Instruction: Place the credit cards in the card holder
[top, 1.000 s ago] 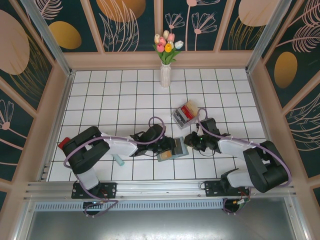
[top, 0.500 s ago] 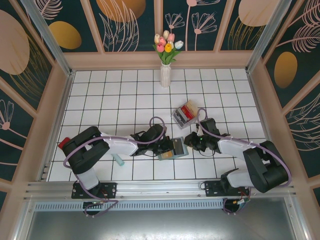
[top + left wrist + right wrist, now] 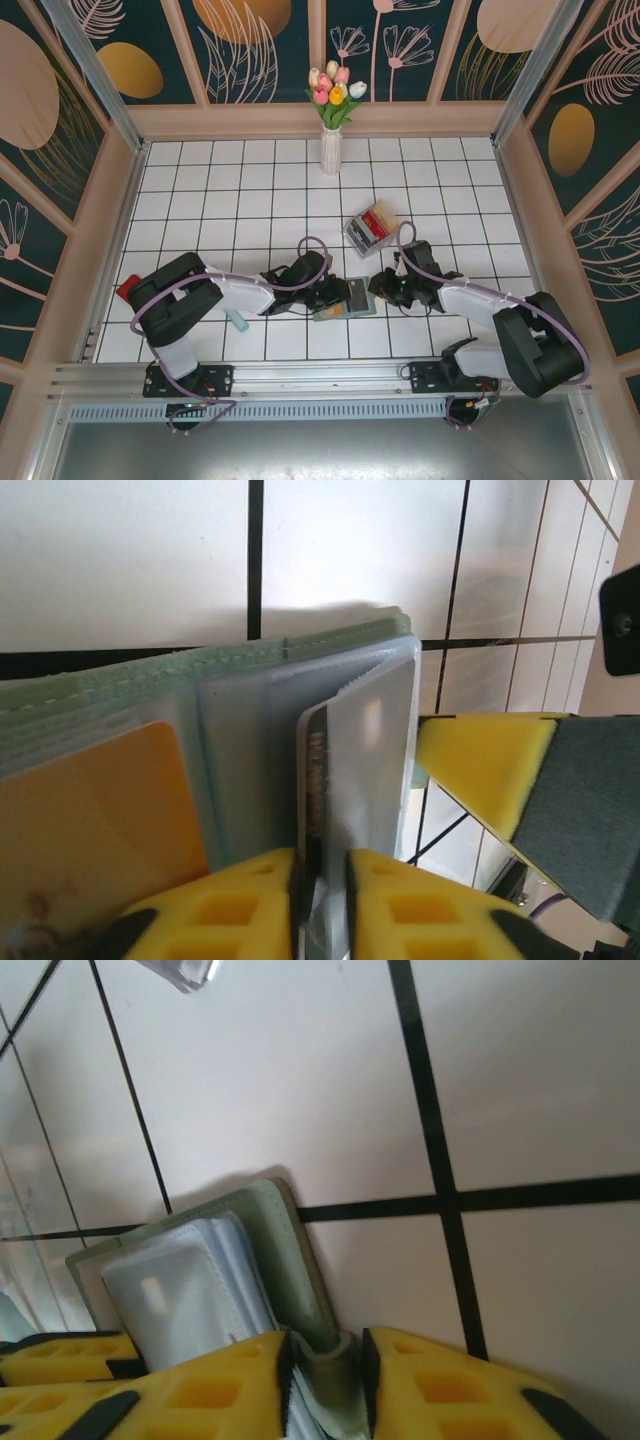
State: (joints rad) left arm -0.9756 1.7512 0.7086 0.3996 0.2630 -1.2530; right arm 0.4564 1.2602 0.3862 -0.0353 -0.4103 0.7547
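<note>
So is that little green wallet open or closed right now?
Open. The card holder shows its clear inner sleeves spread, an orange card among them.

free room and obstacles, seen from above. the white tiled table point(image 3: 220, 190) lies bare over its far left part and its far right corner. a white vase of tulips point(image 3: 331, 150) stands at the far edge, centre. a clear plastic box point(image 3: 370, 228) sits just behind the right gripper point(image 3: 377, 288). near centre, that gripper and the left gripper point(image 3: 335, 297) stand partly open at the grey-green bifold wallet point(image 3: 355, 297) on opposite sides, both arms barring the near strip. a small teal stick point(image 3: 237, 320) lies beside the left arm. wooden walls point(image 3: 320, 120) bound three sides.
</note>
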